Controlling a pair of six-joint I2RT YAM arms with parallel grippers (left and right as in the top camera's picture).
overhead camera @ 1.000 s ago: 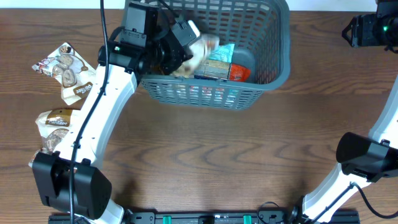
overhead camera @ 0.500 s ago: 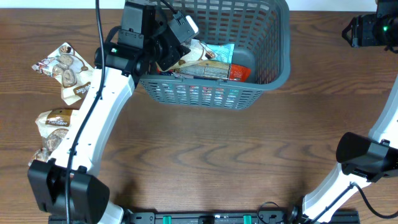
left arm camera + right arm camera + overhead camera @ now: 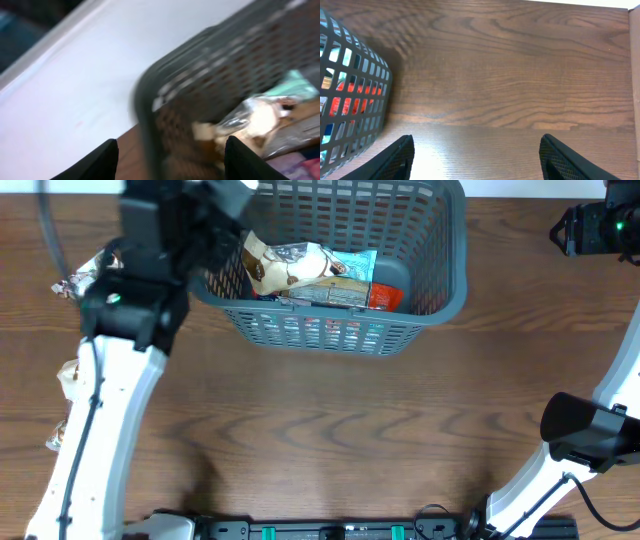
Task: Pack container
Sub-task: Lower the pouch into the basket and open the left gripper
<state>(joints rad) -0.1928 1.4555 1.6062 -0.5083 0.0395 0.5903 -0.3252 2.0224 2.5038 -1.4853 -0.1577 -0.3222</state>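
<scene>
Dark brown wood with a strong wavy grain covered the table (image 3: 330, 430), matte except for a pale glare patch in the right wrist view. At 12 o'clock in the overhead view, up against the far edge, stood the container (image 3: 330, 330): a large dark grey plastic basket, rectangular with rounded corners, its walls a lattice of upright slots under a smooth thick rim, its base solid. Inside lay a crinkled clear packet (image 3: 290, 265) of brown and cream snacks toward the 9 o'clock end, a flat teal packet (image 3: 355, 268) beside it, and an orange-red packet (image 3: 384, 297) toward 3 o'clock. The left gripper (image 3: 171, 150) hung at 11 o'clock by the basket's rounded corner, its dark fingers spread well apart with nothing between them, though that view was blurred. The right gripper (image 3: 476, 145) sat at about 2 o'clock, well clear of the basket, over bare wood, with its textured black fingers wide apart and empty. Loose snack packets (image 3: 68, 373) lay at 9 o'clock, partly hidden by the white left arm.
</scene>
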